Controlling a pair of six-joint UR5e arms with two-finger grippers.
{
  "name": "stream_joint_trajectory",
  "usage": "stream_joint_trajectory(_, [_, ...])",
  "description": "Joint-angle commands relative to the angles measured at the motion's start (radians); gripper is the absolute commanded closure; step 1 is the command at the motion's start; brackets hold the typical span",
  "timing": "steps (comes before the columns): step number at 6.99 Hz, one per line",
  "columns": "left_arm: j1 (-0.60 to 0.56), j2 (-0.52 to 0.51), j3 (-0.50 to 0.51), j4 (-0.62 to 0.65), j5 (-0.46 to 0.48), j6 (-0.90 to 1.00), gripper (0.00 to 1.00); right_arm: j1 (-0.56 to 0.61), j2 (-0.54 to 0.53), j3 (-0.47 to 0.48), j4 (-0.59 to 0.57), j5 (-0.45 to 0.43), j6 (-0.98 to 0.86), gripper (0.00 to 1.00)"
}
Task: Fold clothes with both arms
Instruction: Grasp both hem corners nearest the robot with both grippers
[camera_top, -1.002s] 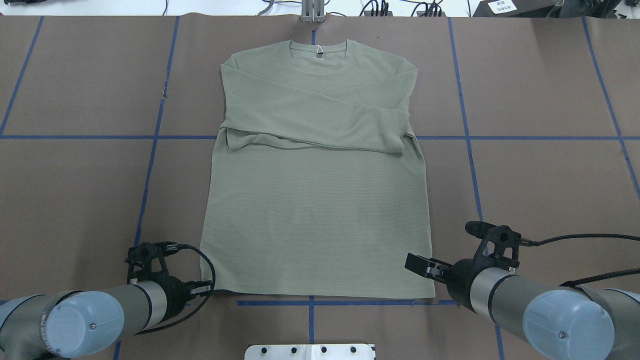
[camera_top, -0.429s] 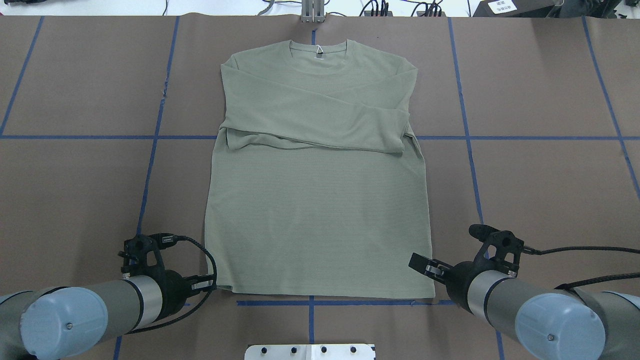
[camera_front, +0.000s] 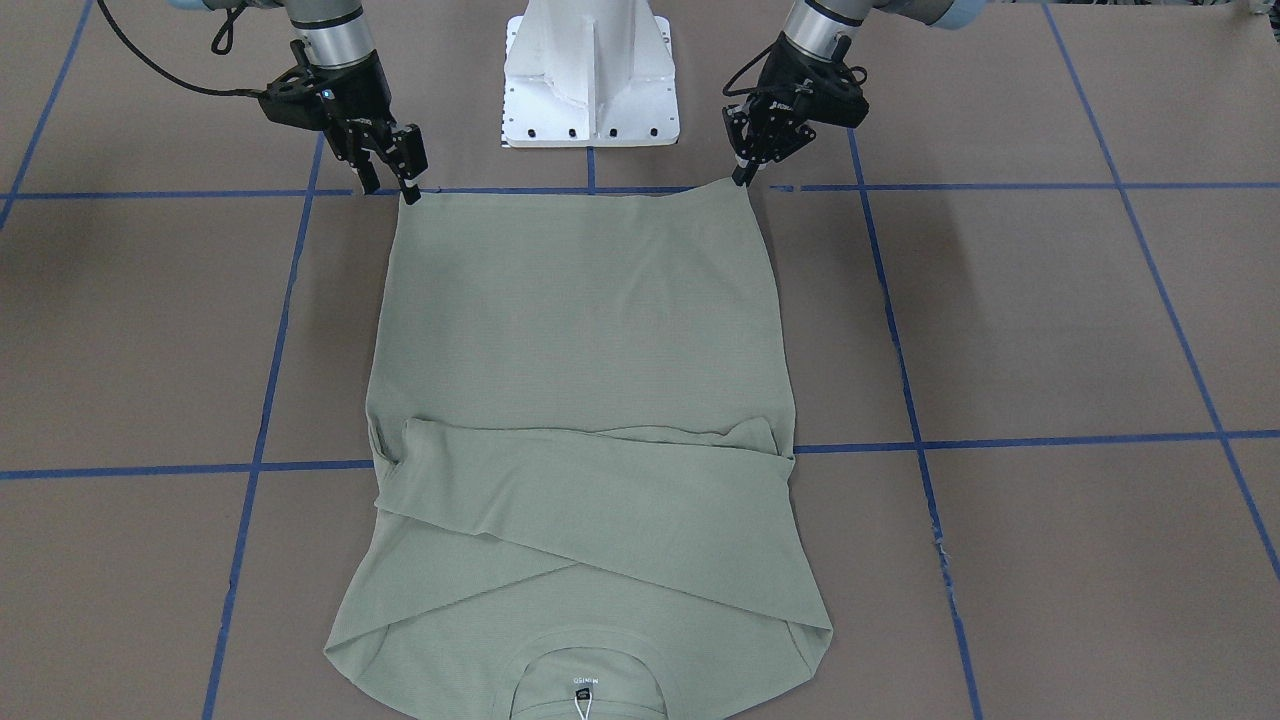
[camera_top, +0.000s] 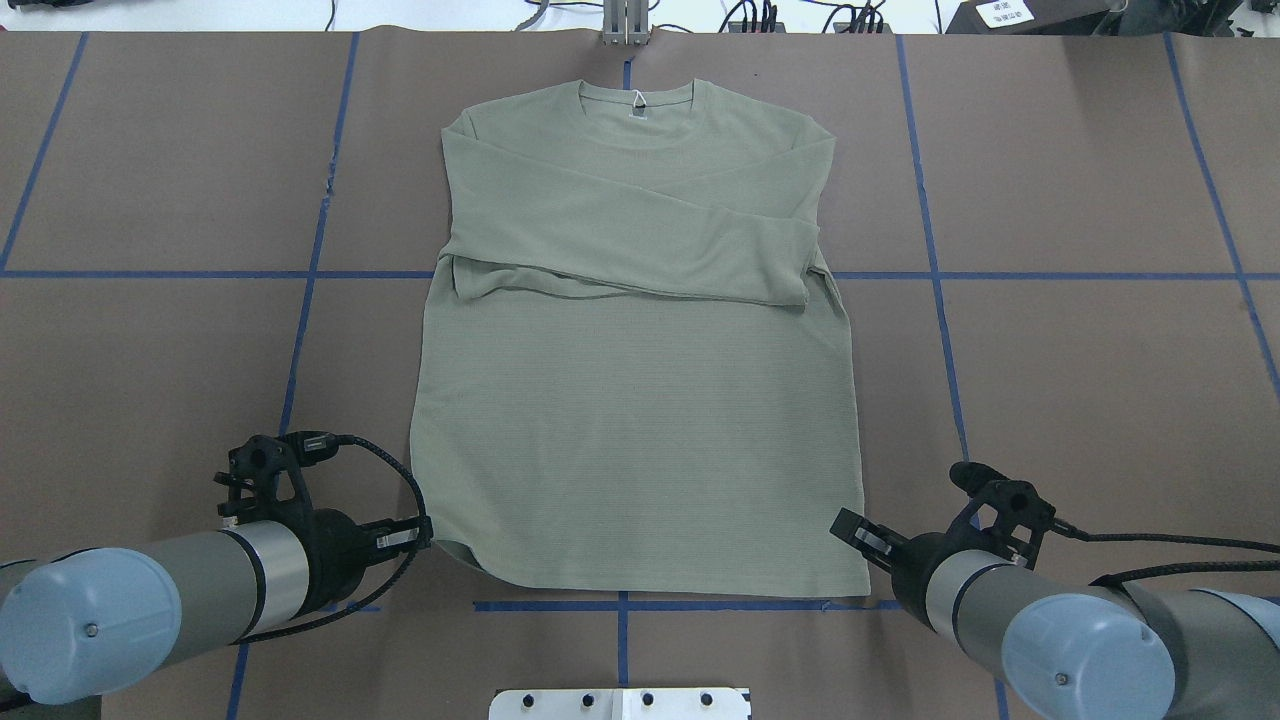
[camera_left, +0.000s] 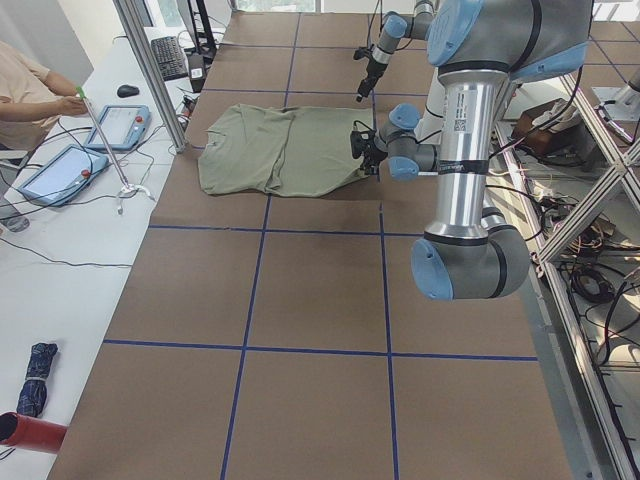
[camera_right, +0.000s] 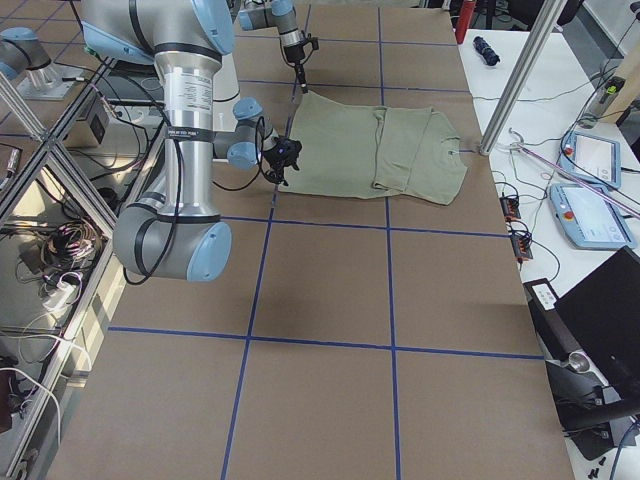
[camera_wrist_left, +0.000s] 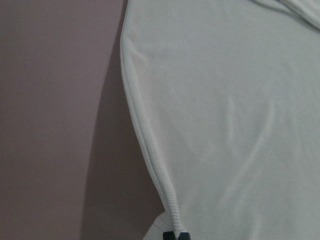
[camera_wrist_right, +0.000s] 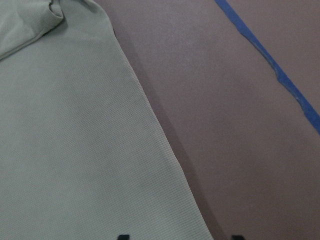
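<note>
The pale sage-green shirt (camera_top: 640, 400) lies flat on the brown table, collar at the far side, with both sleeves folded across the chest (camera_front: 600, 510). My left gripper (camera_top: 425, 535) is shut on the near-left hem corner, which curls up off the table. In the left wrist view the fingertips (camera_wrist_left: 175, 235) pinch the ribbed edge. My right gripper (camera_top: 848, 525) stands open at the near-right hem corner. Its two fingertips are spread apart at the bottom of the right wrist view, on either side of the shirt's side edge (camera_wrist_right: 165, 150).
The white pedestal base (camera_front: 590, 70) stands just behind the hem between the arms. Blue tape lines (camera_top: 300, 330) grid the brown table cover. A metal post (camera_top: 625, 25) rises at the far edge. A person (camera_left: 30, 90) sits at a side table with tablets.
My left gripper has moved up and inward with the hem corner, so the near-left hem now curves off the table. My right gripper has shifted slightly nearer the right corner, still open.
</note>
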Motion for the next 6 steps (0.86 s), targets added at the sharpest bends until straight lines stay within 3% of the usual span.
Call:
stream_joint_trajectory(1, [-0.006,0.001,-0.008,0.000,0.021,0.000,1.00,-0.028,0.014,-0.034,-0.004,-0.004,0.016,0.20])
stream_joint_trajectory(4, [-0.004,0.001,-0.009,-0.002,0.023,0.000,1.00,-0.072,0.006,-0.062,-0.004,-0.027,0.018,0.22])
stream_joint_trajectory(5, [-0.004,0.004,-0.009,0.000,0.023,0.000,1.00,-0.077,0.008,-0.063,-0.004,-0.028,0.018,0.27])
stream_joint_trajectory(6, [-0.004,0.003,-0.009,0.000,0.023,0.000,1.00,-0.080,0.014,-0.063,-0.006,-0.035,0.018,0.39])
